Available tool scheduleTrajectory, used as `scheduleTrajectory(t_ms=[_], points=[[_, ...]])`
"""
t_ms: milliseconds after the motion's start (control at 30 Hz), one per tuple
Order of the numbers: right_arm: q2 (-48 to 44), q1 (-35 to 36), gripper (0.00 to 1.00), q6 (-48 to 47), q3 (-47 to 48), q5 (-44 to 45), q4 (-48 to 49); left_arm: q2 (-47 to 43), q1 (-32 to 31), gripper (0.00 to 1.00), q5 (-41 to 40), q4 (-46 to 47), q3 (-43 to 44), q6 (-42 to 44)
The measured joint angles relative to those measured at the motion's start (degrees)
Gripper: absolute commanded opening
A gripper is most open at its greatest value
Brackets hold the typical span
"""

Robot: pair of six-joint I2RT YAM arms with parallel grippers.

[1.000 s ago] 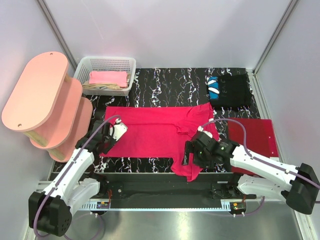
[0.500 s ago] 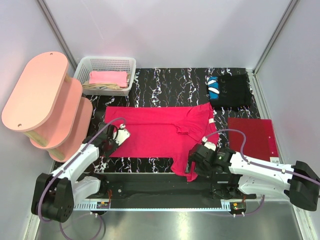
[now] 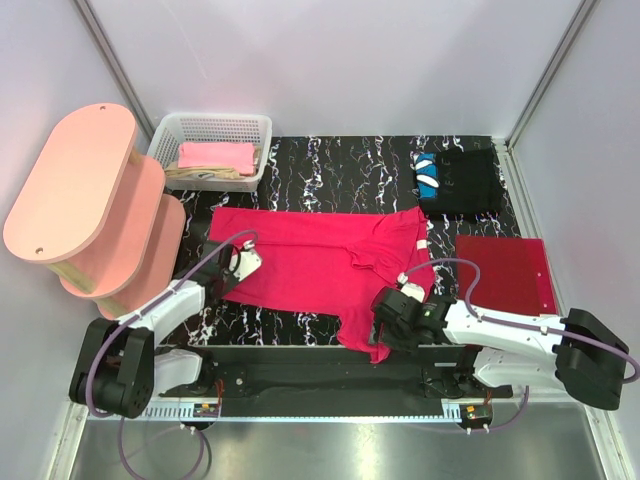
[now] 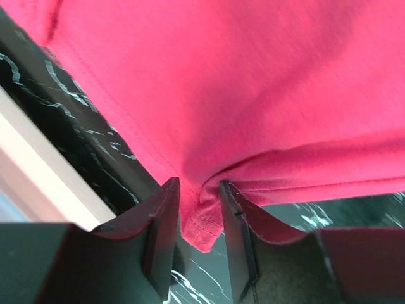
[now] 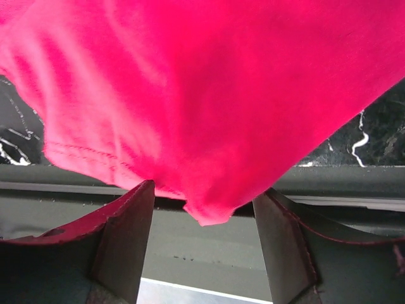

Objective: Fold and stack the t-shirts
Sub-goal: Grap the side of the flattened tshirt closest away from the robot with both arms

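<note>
The crimson t-shirt (image 3: 310, 260) lies spread across the black marbled tabletop (image 3: 340, 170), its near right corner hanging over the front edge. The left tool (image 4: 199, 206) is part open, the shirt's left hem between its fingers. The right tool (image 5: 202, 209) stands open, the overhanging corner between its 2 fingers.
</note>
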Motion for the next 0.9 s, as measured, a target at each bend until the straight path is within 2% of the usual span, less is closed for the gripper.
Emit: scheduleTrajectory(t_ms=[33,167,200,267,300,400,600,900], points=[[0.5,0.0,0.69,0.0,0.0,0.0,0.2,0.6,0.2,0.40,-0.4,1.0,0.0,0.2],[1.1,0.0,0.50,-0.1,0.0,0.1,0.7,2.5,0.5,0.40,-1.6,3.9,0.6,0.8],[1.1,0.0,0.36,-0.1,0.0,0.1,0.7,2.7,0.6,0.27,-1.7,4.2,0.6,0.8],[1.0,0.0,0.24,0.2,0.0,0.2,0.9,2.6,0.7,0.12,-1.0,4.0,0.6,0.8],[0.7,0.0,0.17,0.1,0.0,0.4,0.9,2.6,0.7,0.00,-0.6,3.5,0.5,0.7],[-0.8,0.0,0.08,0.2,0.0,1.0,0.7,1.8,0.7,0.00,0.8,1.0,0.5,1.0],[-6.0,0.1,0.00,0.6,0.3,1.2,-2.4,-2.4,0.7,0.00,3.8,-5.6,0.5,1.0],[-12.7,0.1,0.00,0.7,4.5,1.2,-10.7,-8.8,0.7,0.01,5.7,-12.8,0.6,1.2]])
